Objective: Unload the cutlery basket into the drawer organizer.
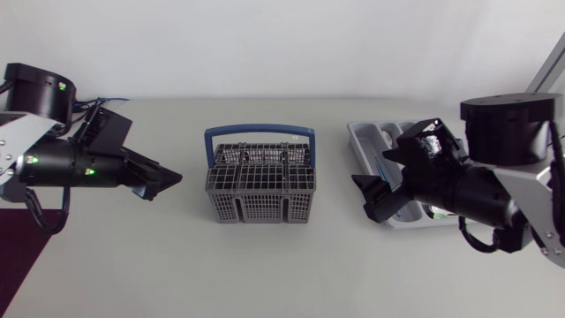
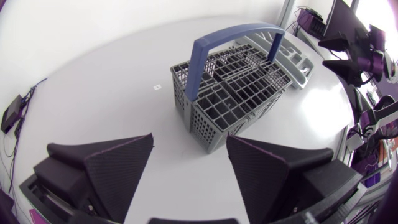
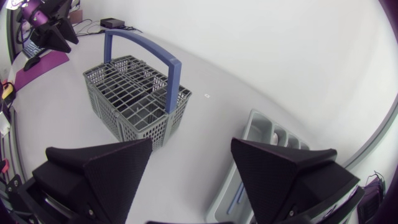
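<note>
Both jaws gaped: left gripper [image 1: 166, 183] left of basket [image 1: 260, 187], right gripper [image 1: 367, 200] over organizer [image 1: 365, 136]. Basket looked empty; prob. draw both arms back next.

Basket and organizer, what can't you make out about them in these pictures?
1. Organizer contents: head view, right arm covers most of it; right wrist view, right gripper finger hides part; left wrist view, basket stands in front.
2. Basket contents: the grid top and walls screen the compartments in every view; whether anything remains inside cannot be told.
</note>
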Robot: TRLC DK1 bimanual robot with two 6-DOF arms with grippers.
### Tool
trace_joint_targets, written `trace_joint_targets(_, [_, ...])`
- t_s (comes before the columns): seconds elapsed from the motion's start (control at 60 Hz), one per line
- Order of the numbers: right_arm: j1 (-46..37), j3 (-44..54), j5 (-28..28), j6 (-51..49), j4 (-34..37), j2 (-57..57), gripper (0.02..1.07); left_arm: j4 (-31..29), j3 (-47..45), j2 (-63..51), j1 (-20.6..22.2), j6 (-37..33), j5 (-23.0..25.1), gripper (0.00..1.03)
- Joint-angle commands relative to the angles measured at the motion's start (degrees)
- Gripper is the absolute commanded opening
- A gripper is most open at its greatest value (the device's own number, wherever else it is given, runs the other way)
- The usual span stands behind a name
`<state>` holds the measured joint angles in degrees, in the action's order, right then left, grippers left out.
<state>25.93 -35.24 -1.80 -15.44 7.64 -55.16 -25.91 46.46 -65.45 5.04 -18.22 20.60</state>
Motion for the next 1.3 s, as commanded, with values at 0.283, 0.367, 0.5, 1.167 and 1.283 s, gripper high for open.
trace_joint_targets(0.283, [-10.99, 1.85, -0.04, 1.64, 4.49, 10.42, 1.03, -3.36, -4.45, 10.87, -5.48, -2.70, -0.65, 0.99])
trace_joint_targets(0.367, [-12.66, 2.64, -0.04, 2.52, 4.75, 13.50, 1.03, -3.36, -5.41, 12.63, -5.83, -3.14, -0.65, 0.99])
trace_joint_targets(0.5, [-14.51, 4.57, -1.62, 3.66, 4.31, 19.30, 1.03, -3.09, -7.08, 18.08, -6.71, -2.52, -0.65, 0.99])
trace_joint_targets(1.167, [-27.78, 15.21, -3.03, -0.55, 2.47, 37.40, 1.03, 7.37, -19.21, 37.24, -12.42, -0.68, -1.26, 0.99])
trace_joint_targets(1.283, [-27.55, 17.66, -2.44, 1.40, 1.23, 39.57, 1.03, 9.63, -22.54, 40.69, -11.52, 1.63, -3.63, 0.99])
